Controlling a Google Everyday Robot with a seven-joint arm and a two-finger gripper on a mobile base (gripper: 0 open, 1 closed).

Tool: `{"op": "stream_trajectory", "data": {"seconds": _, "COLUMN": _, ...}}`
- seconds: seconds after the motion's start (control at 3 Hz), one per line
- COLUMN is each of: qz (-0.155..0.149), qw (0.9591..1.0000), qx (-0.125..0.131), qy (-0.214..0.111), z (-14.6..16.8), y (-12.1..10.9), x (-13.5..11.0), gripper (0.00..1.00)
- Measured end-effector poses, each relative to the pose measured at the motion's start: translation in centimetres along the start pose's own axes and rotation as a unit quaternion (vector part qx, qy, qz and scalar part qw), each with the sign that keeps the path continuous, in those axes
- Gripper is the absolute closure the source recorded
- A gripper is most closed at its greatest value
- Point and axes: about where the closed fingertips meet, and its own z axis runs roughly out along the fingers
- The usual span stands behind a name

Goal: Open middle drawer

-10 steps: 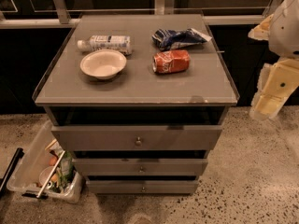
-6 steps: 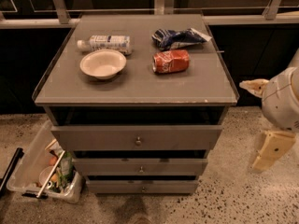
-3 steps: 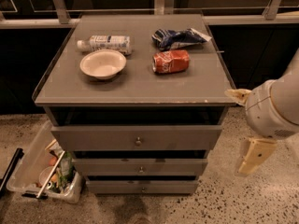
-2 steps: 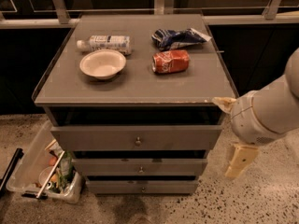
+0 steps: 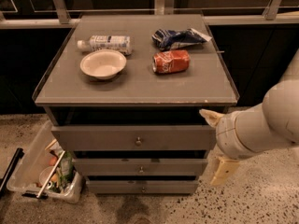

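claw (image 5: pixel 211 146) spread wide, empty, just right of the shut middle drawer (image 5: pixel 112 166)

Smooth plastic pincer (image 5: pixel 218 146) beside matt middle drawer (image 5: pixel 107 166)

Overall light: dim and warm, with a brownish cast.
Source: from above; the white bowl and the pale hand are the brightest surfaces.
Shadows: a soft shadow lies beside the white bowl (image 5: pixel 103 63); a deep dark band sits under the bench top, and the gaps between the drawer fronts are dark.
Background: nearly black behind the bench.
Hand: the pale hand (image 5: pixel 216 143), at the bench's right front corner, catches the light.
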Motion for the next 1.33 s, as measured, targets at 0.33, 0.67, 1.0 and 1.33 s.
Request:
{"op": "stream_trajectory", "data": {"seconds": 0.33, "qz": 0.004, "qw": 0.9996, "qx": 0.010, "qy": -0.027, "z": 3.1, "y": 1.4, "x": 1.4, "gripper": 0.00}}
{"op": "stream_trajectory", "data": {"seconds": 0.67, "qz": 0.004, "qw": 0.9996, "qx": 0.010, "qy": -0.027, "z": 3.1, "y": 1.4, "x": 1.4, "gripper": 0.00}}
{"op": "stream_trajectory", "data": {"seconds": 1.0, "qz": 0.006, "qw": 0.9993, "qx": 0.007, "qy": -0.035, "z": 4.2, "y": 2.1, "x": 1.7, "gripper": 0.00}}
{"op": "stream_trajectory", "data": {"seconds": 1.33, "qz": 0.010, "qw": 0.9987, "qx": -0.001, "qy": -0.050, "z": 7.2, "y": 3.6, "x": 2.1, "gripper": 0.00}}
